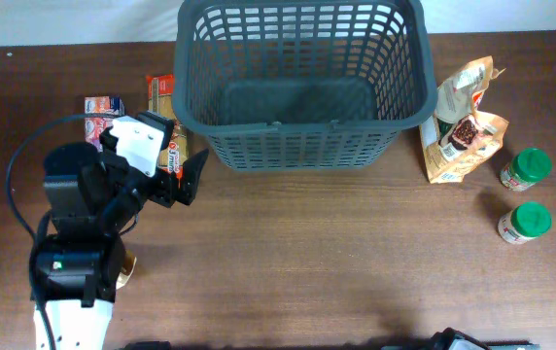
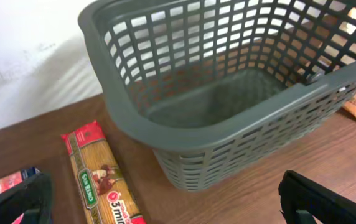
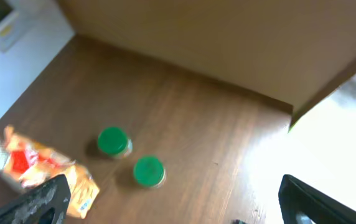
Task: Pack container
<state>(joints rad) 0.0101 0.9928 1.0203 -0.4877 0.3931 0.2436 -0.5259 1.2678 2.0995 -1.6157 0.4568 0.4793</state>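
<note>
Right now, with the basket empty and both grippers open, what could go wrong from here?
The long spaghetti packet lies close beside the basket; lifted by the left gripper hovering by it, it could sag or catch the rim. The two green-lidded jars stand close together, so grasping one may topple the other.

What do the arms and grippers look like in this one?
Left arm: black joints, a white base section, a white cover at the wrist, and a looping black cable. Left gripper and right gripper both have black fingers. Little else of the right arm shows.
</note>
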